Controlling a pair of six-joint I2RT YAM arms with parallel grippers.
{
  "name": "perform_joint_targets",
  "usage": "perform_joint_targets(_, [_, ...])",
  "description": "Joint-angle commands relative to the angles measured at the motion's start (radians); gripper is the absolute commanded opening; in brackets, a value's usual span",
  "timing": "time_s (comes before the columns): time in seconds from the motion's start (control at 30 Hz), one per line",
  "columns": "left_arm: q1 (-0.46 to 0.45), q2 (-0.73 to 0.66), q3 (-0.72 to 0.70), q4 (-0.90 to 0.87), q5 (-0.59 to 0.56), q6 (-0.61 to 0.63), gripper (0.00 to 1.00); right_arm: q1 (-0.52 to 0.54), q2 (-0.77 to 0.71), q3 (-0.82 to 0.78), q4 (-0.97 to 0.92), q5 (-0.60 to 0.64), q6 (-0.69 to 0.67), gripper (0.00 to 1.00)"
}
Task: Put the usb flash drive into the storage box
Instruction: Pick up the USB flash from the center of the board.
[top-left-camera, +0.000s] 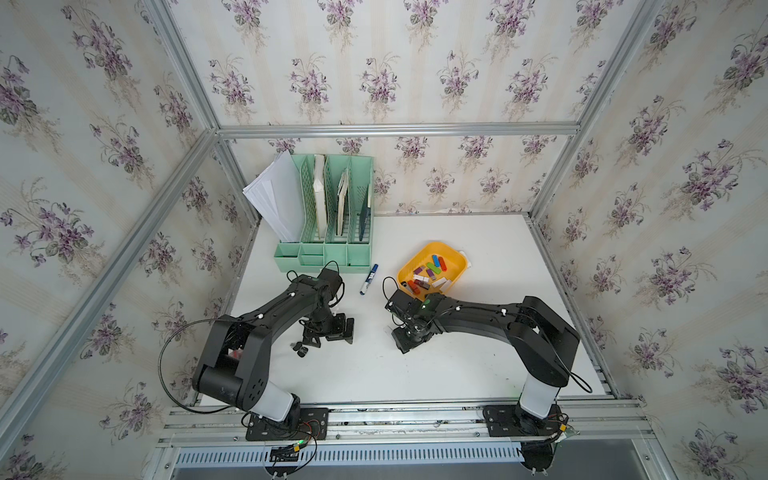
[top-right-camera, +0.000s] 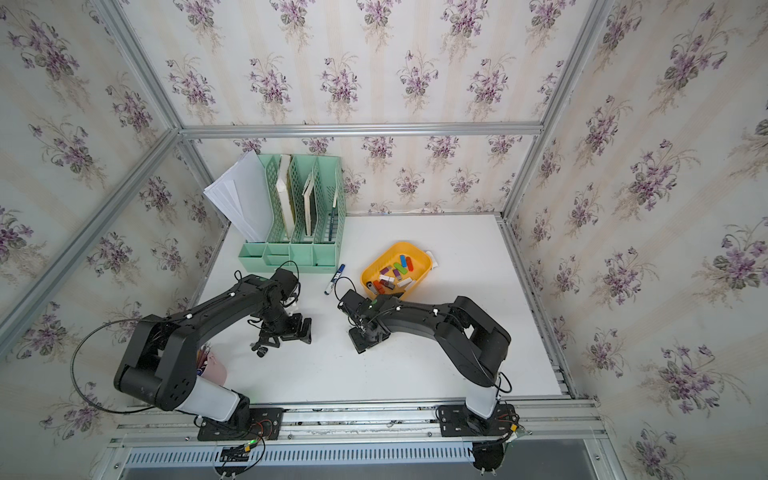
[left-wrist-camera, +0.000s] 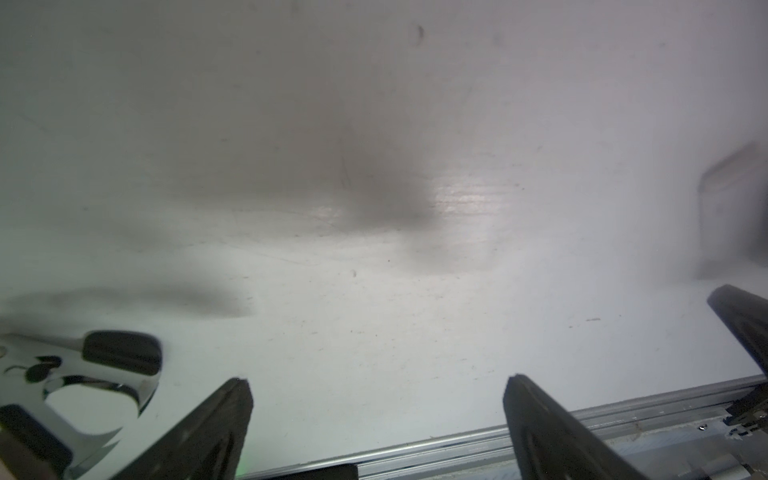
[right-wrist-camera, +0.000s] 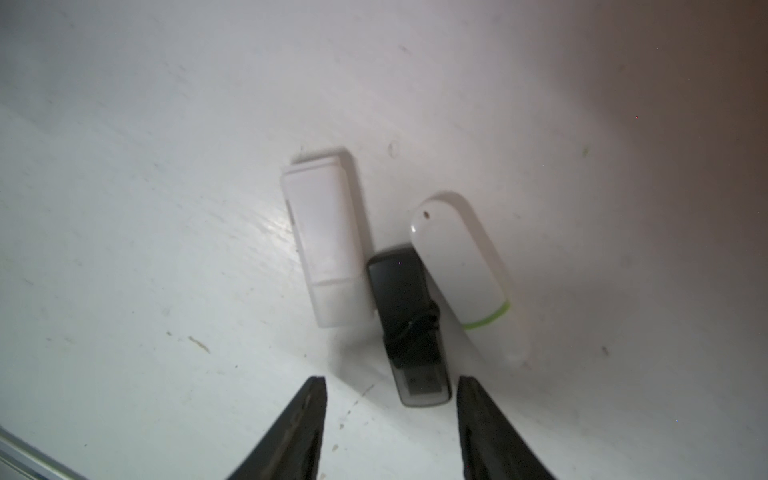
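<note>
Three usb flash drives lie side by side on the white table in the right wrist view: a white one (right-wrist-camera: 322, 241), a black one with a clear cap (right-wrist-camera: 409, 324) and a white one with a green band (right-wrist-camera: 461, 266). My right gripper (right-wrist-camera: 392, 380) hovers open just short of them, and the black drive's capped end lies close to one fingertip. In the top views the right gripper (top-left-camera: 409, 338) covers these drives. The storage box (top-left-camera: 457, 255), a yellow-orange tub holding several coloured drives, sits just behind that arm. My left gripper (left-wrist-camera: 377, 378) is wide open over bare table.
A blue marker (top-left-camera: 369, 279) lies between the box and the mint-green file organizer (top-left-camera: 324, 249) at the back left. A small black-and-chrome clip (left-wrist-camera: 83, 374) lies beside the left gripper (top-left-camera: 328, 336). A pink pencil cup (top-right-camera: 214, 370) stands behind the left arm's base. The front rail (left-wrist-camera: 623, 411) borders the table.
</note>
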Motion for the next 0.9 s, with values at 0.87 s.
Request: perform_joint_targets(0.87, [0.000, 0.002, -0.005, -0.002, -0.006, -0.005, 0.99, -0.008, 0.075, 0.045, -0.036, 0.048, -0.028, 0.35])
